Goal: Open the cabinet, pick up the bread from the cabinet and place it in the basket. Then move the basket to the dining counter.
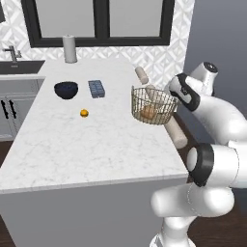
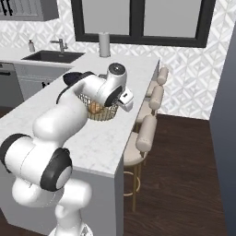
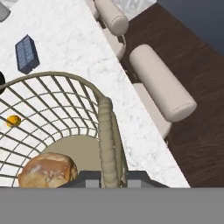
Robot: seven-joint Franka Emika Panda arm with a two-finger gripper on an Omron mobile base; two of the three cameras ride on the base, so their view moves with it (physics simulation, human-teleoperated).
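Gripper [image 3: 107,178] clamping shut on the braided rim of the basket [image 1: 153,105], holding it just above the right edge of the worktop [image 1: 72,144], whether touching the marble being unclear. Bread [image 3: 47,170] lying inside the basket on its solid base, away from the gripped side of the rim. Small orange fruit [image 1: 84,113] sitting on the worktop left of the basket, well apart. Dark bowl [image 1: 66,90] and blue tray [image 1: 96,88] resting beyond the fruit, farther from the basket. Paper roll [image 1: 70,48] standing upright at the far end by the window. Padded stools [image 2: 146,133] lining the worktop's edge beside the basket.
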